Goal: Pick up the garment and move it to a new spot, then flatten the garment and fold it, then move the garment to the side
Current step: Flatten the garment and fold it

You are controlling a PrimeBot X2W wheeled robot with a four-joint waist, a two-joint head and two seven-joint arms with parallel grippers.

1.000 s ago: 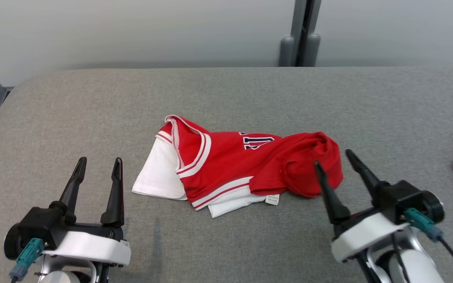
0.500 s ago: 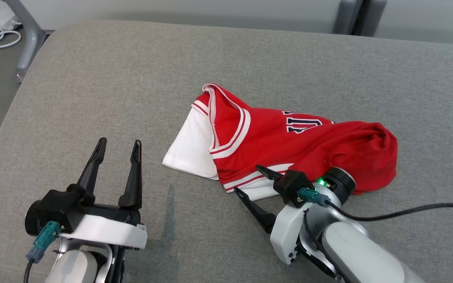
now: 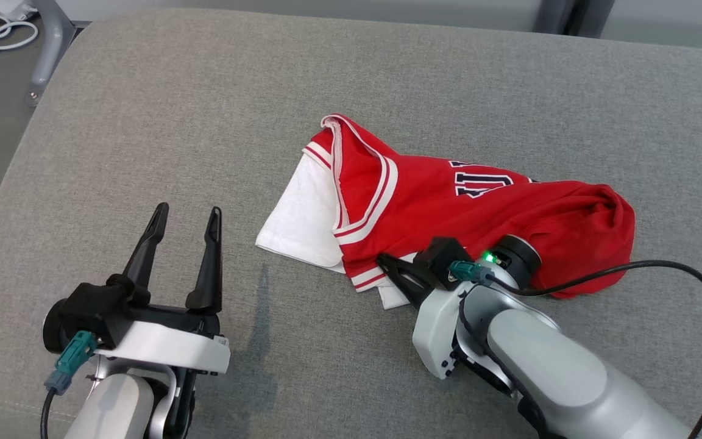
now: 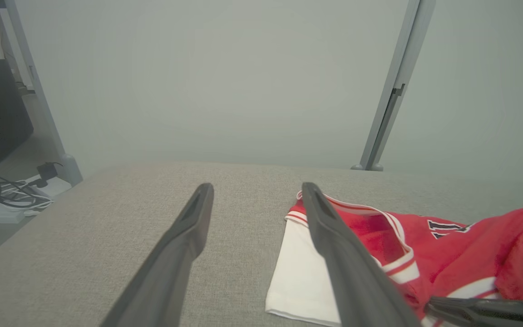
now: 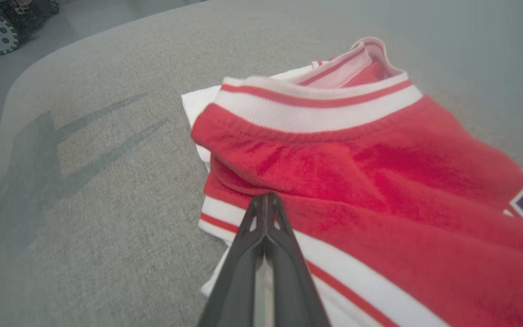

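right gripper (image 3: pixel 386 264), its forearm reaching in low and slanted, has its fingers pressed together on a pinch of the garment (image 3: pixel 448 210) hem. the rest spreads beyond its tips. left gripper (image 3: pixel 188 213) hovers wide open and empty, the garment off to its right.

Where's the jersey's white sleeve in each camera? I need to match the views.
Head view: white sleeve at centre, at the left end of the jersey.
Left wrist view: lower middle, left of the red cloth.
Right wrist view: left of centre, peeking from under the red.
Shared landmark: the striped trim bordering the sleeve.
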